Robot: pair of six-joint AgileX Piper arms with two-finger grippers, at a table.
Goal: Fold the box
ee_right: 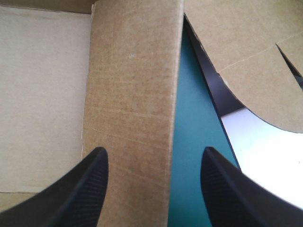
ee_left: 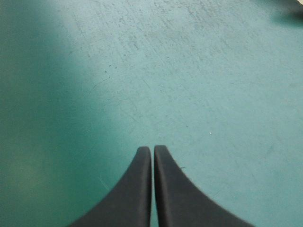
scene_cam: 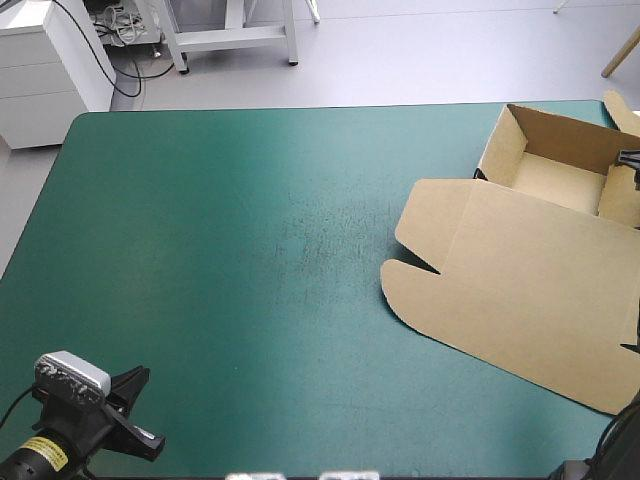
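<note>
Right hand [ee_right: 154,150] spread, straddling the box [ee_right: 132,85] wall; left hand [ee_left: 152,149] clenched, well apart from it.

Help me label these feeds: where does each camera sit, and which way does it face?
Left wrist: above the wrist, looking along the shut left gripper at bare table.
Right wrist: above the wrist, looking along the open right gripper at a raised wall of the box.
High: above and behind, looking forward and down; left gripper at near-left corner.
Shared: high and right wrist both show the box.

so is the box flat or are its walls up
Partly folded: the box is an open tray with walls raised at its far end, while the lid lies flat on the teal-green cover.
</note>
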